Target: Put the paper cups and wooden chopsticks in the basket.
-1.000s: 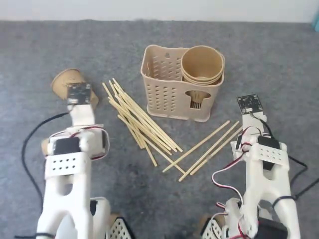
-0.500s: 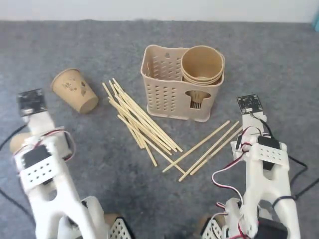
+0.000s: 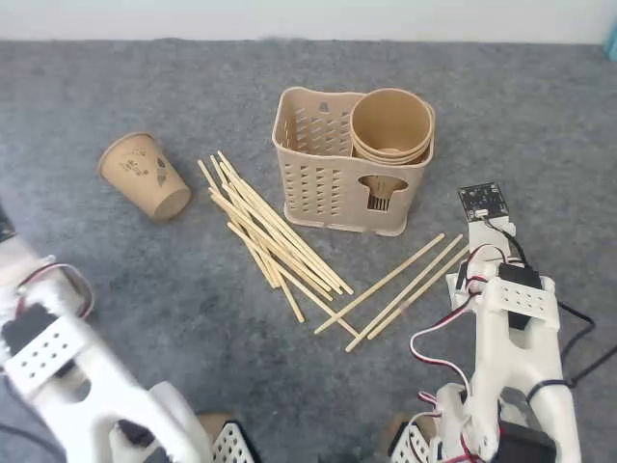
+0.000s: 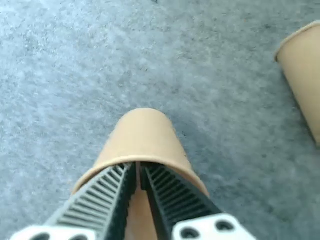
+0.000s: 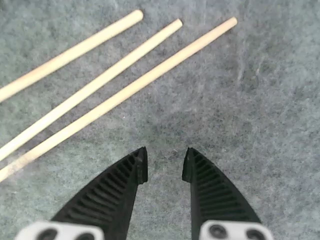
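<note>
My left gripper (image 4: 138,170) is shut on the wall of a brown paper cup (image 4: 142,142), held just above the grey carpet. A second paper cup (image 3: 145,176) lies on its side left of the basket; its edge also appears in the left wrist view (image 4: 302,75). The beige basket (image 3: 323,183) holds stacked paper cups (image 3: 390,125) in its right compartment. A pile of several wooden chopsticks (image 3: 270,231) lies in front of it. Three more chopsticks (image 3: 405,282) lie to the right; their ends (image 5: 115,85) are just ahead of my right gripper (image 5: 165,165), which is open.
Grey carpet (image 3: 193,318) covers the table. The left arm's white body (image 3: 58,357) stands at the front left corner, the right arm's (image 3: 516,318) at the front right, with loose cables beside it. A paper cup shows through the basket's handle hole.
The left arm has swung away from the lying cup, to the left and toward the front edge, uncovering that cup. The right arm has not moved.
</note>
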Robot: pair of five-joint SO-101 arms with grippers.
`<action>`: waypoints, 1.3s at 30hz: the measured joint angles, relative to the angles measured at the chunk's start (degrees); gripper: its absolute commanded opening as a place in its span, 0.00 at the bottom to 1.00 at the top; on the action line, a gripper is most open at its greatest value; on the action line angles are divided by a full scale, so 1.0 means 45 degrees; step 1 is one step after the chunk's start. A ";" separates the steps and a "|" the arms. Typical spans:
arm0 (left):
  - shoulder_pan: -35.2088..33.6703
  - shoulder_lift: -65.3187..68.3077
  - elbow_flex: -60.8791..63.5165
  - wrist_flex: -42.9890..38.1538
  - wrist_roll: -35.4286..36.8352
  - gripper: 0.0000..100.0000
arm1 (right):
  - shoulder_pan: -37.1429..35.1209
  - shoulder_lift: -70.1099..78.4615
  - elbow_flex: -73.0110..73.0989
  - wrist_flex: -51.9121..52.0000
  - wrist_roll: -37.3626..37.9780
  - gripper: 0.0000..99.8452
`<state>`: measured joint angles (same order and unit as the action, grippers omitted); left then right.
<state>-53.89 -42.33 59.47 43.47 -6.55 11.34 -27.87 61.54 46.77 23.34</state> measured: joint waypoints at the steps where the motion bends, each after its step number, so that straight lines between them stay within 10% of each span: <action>1: -0.0078 0.0176 -0.0156 -0.0020 0.0000 0.02 | 0.0000 0.0000 0.0000 0.0000 0.0000 0.12; 18: -0.0488 0.8186 -0.5665 -0.0020 0.0000 0.02 | 0.0000 0.0000 0.0098 0.0000 0.0000 0.12; 29: -0.0488 0.6545 -0.5939 0.1954 -0.0039 0.24 | 0.0000 0.0000 0.0098 0.0000 0.0000 0.12; 39: -0.0488 0.2559 -0.5939 0.3966 -0.0039 0.24 | 0.0000 0.0000 0.0098 0.0000 0.0000 0.12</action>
<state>-56.09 -30.81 32.75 61.32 -6.73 11.34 -27.87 61.98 46.77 23.34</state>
